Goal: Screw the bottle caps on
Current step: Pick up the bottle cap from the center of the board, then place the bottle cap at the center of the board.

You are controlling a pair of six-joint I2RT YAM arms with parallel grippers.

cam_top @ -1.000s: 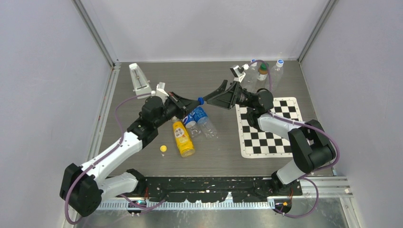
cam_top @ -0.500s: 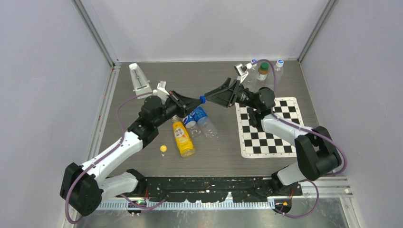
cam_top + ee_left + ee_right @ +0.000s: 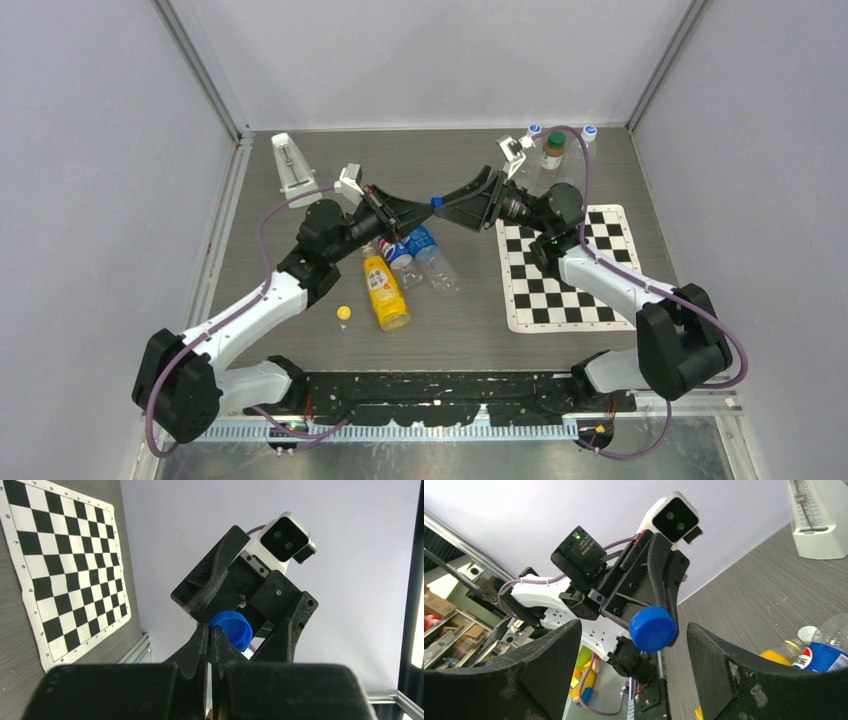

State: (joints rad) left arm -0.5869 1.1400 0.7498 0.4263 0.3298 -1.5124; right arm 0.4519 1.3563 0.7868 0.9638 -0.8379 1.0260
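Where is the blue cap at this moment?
Top view: the blue cap hangs above the table centre, pinched by the left gripper, facing the open right gripper.

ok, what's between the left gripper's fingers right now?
The blue cap, pinched by its rim in the left gripper. The right gripper stands open around it, not touching. The pinched bit of rim is covered.

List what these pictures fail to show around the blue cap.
- Top view: blue cap too small to tell whether the right gripper touches it.
- Left wrist: bottles out of frame; left gripper's body blocks the bottom.
- Right wrist: Pepsi bottle cut off by the edge, partly behind the right gripper.
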